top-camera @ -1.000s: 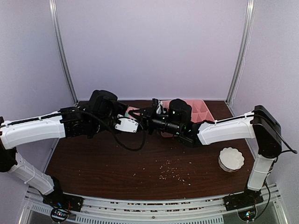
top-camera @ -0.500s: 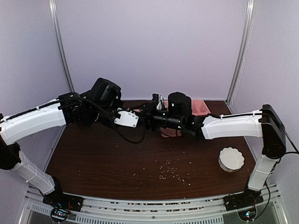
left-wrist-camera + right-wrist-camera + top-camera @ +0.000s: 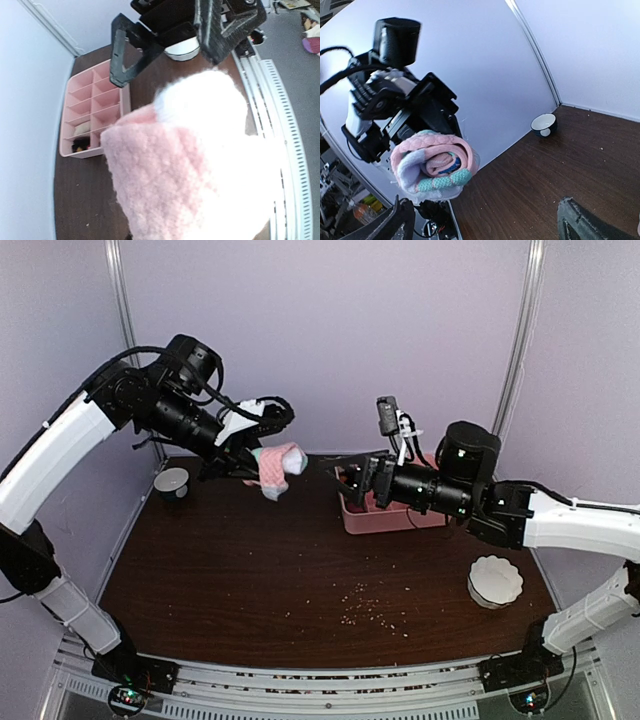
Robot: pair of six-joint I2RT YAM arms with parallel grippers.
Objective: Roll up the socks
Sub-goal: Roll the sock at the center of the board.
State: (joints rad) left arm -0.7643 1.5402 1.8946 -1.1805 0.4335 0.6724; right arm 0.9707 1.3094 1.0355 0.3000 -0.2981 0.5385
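A pink sock roll [image 3: 279,468] with mint-green patches hangs in the air above the table's back left. My left gripper [image 3: 263,462] is shut on it. In the left wrist view the pink sock [image 3: 175,165] fills much of the frame and hides my left fingers. In the right wrist view the sock roll [image 3: 432,165] shows its coiled end, with the left gripper [image 3: 417,112] behind it. My right gripper [image 3: 356,480] stands open and empty, a short way right of the roll and pointing at it. Its fingertips [image 3: 400,222] frame the bottom of its own view.
A pink divided tray [image 3: 392,518] stands at the back, under the right gripper. One compartment of the tray [image 3: 95,107] holds something beige, another something dark. A dark small bowl [image 3: 172,482] sits at back left and a white fluted bowl [image 3: 495,580] at right. Crumbs [image 3: 365,605] lie mid-table.
The right gripper opened, let go of the sock and drew back to the right. The left arm shut on the sock and rose up with it.
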